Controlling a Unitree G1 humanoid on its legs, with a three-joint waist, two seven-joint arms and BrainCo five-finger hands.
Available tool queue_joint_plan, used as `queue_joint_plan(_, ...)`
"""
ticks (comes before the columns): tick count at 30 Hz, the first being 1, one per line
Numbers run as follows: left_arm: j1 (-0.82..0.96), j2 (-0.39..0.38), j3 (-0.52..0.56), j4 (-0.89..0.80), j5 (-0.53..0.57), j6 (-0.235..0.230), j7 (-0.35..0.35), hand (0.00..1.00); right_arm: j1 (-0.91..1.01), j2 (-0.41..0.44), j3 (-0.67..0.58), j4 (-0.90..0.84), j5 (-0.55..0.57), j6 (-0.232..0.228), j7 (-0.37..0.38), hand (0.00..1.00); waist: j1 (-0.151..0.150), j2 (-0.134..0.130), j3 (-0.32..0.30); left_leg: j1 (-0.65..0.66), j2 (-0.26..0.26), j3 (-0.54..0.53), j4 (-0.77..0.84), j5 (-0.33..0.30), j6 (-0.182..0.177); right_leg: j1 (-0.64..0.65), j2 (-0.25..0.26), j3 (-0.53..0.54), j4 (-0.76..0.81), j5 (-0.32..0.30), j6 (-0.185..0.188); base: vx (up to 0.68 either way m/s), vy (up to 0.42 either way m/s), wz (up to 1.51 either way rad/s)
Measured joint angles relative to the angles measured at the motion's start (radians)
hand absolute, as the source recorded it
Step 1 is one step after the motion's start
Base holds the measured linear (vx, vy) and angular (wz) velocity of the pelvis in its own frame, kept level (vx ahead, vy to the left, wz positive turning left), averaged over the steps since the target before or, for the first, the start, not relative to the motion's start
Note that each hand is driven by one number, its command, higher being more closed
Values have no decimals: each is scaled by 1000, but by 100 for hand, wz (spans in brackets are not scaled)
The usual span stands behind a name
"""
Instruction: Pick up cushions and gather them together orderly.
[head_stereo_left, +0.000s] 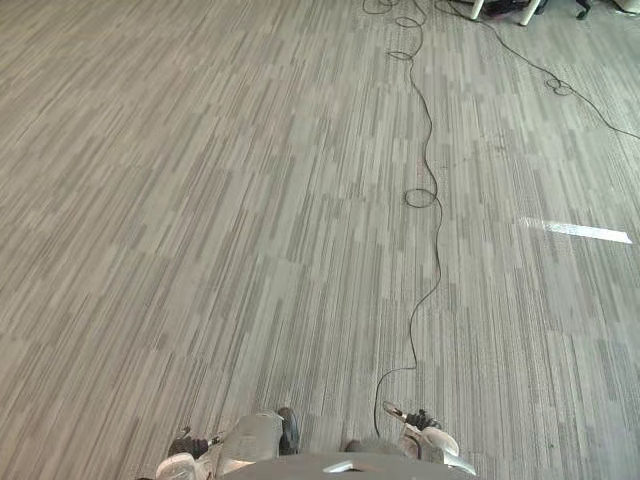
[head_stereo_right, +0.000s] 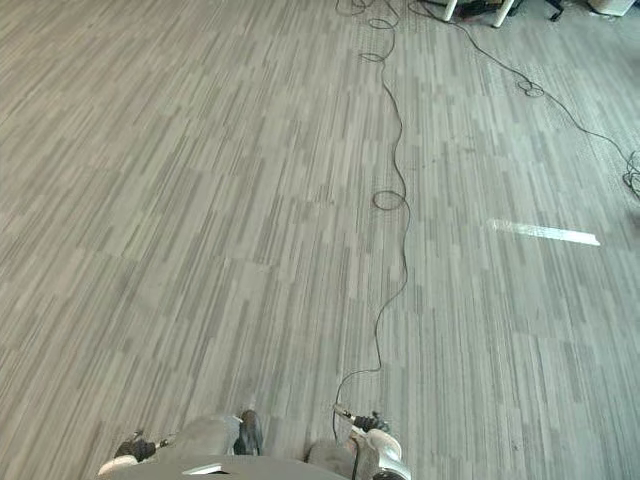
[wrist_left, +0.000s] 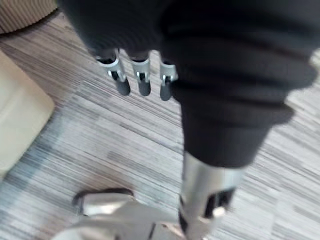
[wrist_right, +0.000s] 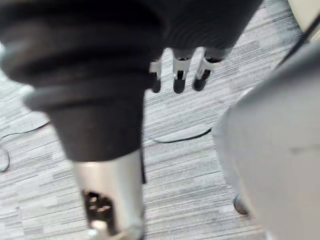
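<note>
Our left hand (wrist_left: 143, 85) hangs over the grey striped carpet floor (head_stereo_left: 200, 220), its fingers loosely straight and holding nothing. Close beside it, clear of the fingers, we see part of our own pale body. Our right hand (wrist_right: 179, 82) hangs the same way, fingers relaxed and empty. Ahead of us the floor stretches away, with a pale bright strip (head_stereo_left: 577, 231) on the right and white furniture legs (head_stereo_left: 478, 9) at the far right.
</note>
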Motion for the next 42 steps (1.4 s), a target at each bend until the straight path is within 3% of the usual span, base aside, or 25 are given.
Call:
queue_joint_plan(3,2,0,-22,-11,-6,-1,1,0,-4,-20,22,2,-1,-5,0,0,-25,22,20,196,12,-33,-104,-2,1,-29,-58,-165,190,-21,-114,479,47,20)
queue_joint_plan(5,-17,5,-36,-21,-17,-3,3,0,-17,-26,37,13,2,-16,3,0,-45,20,24,295,51,-36,-166,-1,1,-148,-44,-279,43,-68,-193,536,-85,12)
queue_joint_plan(7,-28,1,-35,-21,-22,-3,8,0,-23,-34,33,9,3,-18,4,0,-61,21,28,316,68,-55,-169,-1,0,-207,-7,-298,-128,-42,-205,422,-131,14)
queue_joint_plan(9,-36,0,-34,-21,-30,-3,10,0,-24,-38,33,3,3,-17,3,0,-68,18,34,362,84,-84,-176,-1,-1,-224,56,-248,-461,116,-203,501,-187,23)
queue_joint_plan(10,-27,1,-32,-20,-29,-4,11,0,-6,-38,31,3,2,-16,2,0,-79,6,38,394,90,-125,-176,12,-46,-171,92,-202,-646,409,-231,608,-213,28)
queue_joint_plan(11,-48,-13,-21,-20,-29,-6,7,0,-36,-49,25,13,-1,-13,2,0,-74,33,53,374,102,-163,-174,22,-90,-155,108,-200,-644,388,-251,672,-233,25)
queue_joint_plan(12,-57,-12,-15,-24,-29,-16,7,0,-54,-52,12,24,-2,-14,2,0,-73,29,70,377,83,-197,-203,19,-88,-161,95,-182,-613,370,-257,540,-212,6)
queue_joint_plan(15,-63,-38,9,-14,-29,-21,10,0,-64,-51,-18,36,0,-11,3,0,-80,54,82,343,91,-252,-201,106,-110,-120,81,-181,-534,268,-244,368,-174,16)
queue_joint_plan(17,-60,-47,9,-14,-29,-21,10,0,-49,-41,-15,29,-1,-11,6,0,-68,66,72,305,111,-265,-43,112,-117,-66,97,-185,-548,211,-231,271,-81,21)
queue_joint_plan(18,-58,-48,9,-16,-28,-21,9,0,-37,-35,-19,27,-1,-14,6,0,-76,74,65,225,133,-286,134,140,-152,-15,108,-214,-583,202,-224,293,-75,47)
queue_joint_plan(20,-60,-49,17,-21,-27,-18,9,0,-22,-40,-9,17,-2,-13,6,0,-71,85,65,118,174,-273,371,264,-192,54,130,-235,-632,190,-220,393,-58,23)
queue_joint_plan(21,-30,-43,11,-20,-28,-14,9,0,4,-41,12,9,0,-13,5,0,-54,92,72,64,245,-194,547,434,-176,168,162,-228,-722,179,-236,433,-28,-7)
queue_joint_plan(23,-30,-39,9,-23,-30,-15,9,0,7,-44,5,15,1,-10,-1,0,-52,96,71,-25,288,-134,682,285,-122,240,165,-228,-765,158,-236,409,-35,8)
queue_joint_plan(24,-34,-33,6,-24,-30,-15,8,0,7,-45,0,25,4,-9,-1,0,-51,86,77,-74,287,-111,699,224,-123,274,156,-229,-786,147,-227,381,-4,20)
queue_joint_plan(27,-33,-32,1,-52,-30,-16,7,0,-2,-45,-17,52,15,7,-1,0,-29,77,82,-212,247,-21,483,101,-129,380,102,-244,-835,136,-182,403,86,2)
queue_joint_plan(29,-27,-30,-18,-60,-29,-16,8,0,2,-45,-48,52,19,8,-2,0,-27,75,79,-232,173,-5,94,172,-147,422,67,-259,-856,111,-137,472,199,3)
queue_joint_plan(30,-18,-32,-19,-55,-28,-13,7,0,2,-49,-53,52,18,8,-2,0,-10,77,77,-226,140,-25,-94,368,-117,461,55,-247,-879,95,-112,564,242,-5)
queue_joint_plan(32,-24,-19,-20,-59,-28,-13,8,0,0,-24,-31,54,18,8,-1,0,-5,45,52,-237,100,-23,-73,335,-61,466,39,-220,-914,122,-145,453,167,12)
queue_joint_plan(36,-13,1,-4,-39,-27,-9,8,0,-24,-11,-30,69,6,7,0,0,3,-4,42,-225,108,-2,99,270,-4,517,3,-113,-874,258,-78,453,204,0)
queue_joint_plan(37,3,6,-3,-39,-27,-9,8,0,-16,-11,-19,67,0,1,0,0,10,-6,21,-193,99,-2,87,241,-6,476,-6,-83,-768,258,-75,489,196,-47)
queue_joint_plan(38,19,0,-24,-35,-27,-8,6,0,-8,-23,-9,70,-2,1,2,0,7,3,-18,-121,90,-8,4,157,-14,355,-29,-51,-500,231,-30,323,134,-39)
queue_joint_plan(39,19,0,-26,-34,-27,-8,6,0,-8,-23,-8,71,-2,1,2,0,7,1,-20,-118,88,-8,-3,149,-12,349,-30,-49,-482,230,-28,457,175,-13)
queue_joint_plan(40,1,27,-42,-17,-27,-7,1,0,-13,-14,-1,71,-2,4,3,0,-7,-25,-6,-79,55,-7,-21,129,-5,249,-76,-15,-248,246,8,335,99,24)
queue_joint_plan(41,-9,37,-47,-12,-26,1,-3,0,1,-4,-1,73,-2,10,3,0,-23,-31,13,-7,24,-24,-45,109,0,153,-122,-40,9,227,1,406,111,29)
queue_joint_plan(42,-6,37,-52,-14,-27,2,-3,0,8,-3,-9,67,6,9,7,0,-29,-31,15,34,18,-30,-65,103,1,131,-134,-70,70,196,-28,333,66,26)
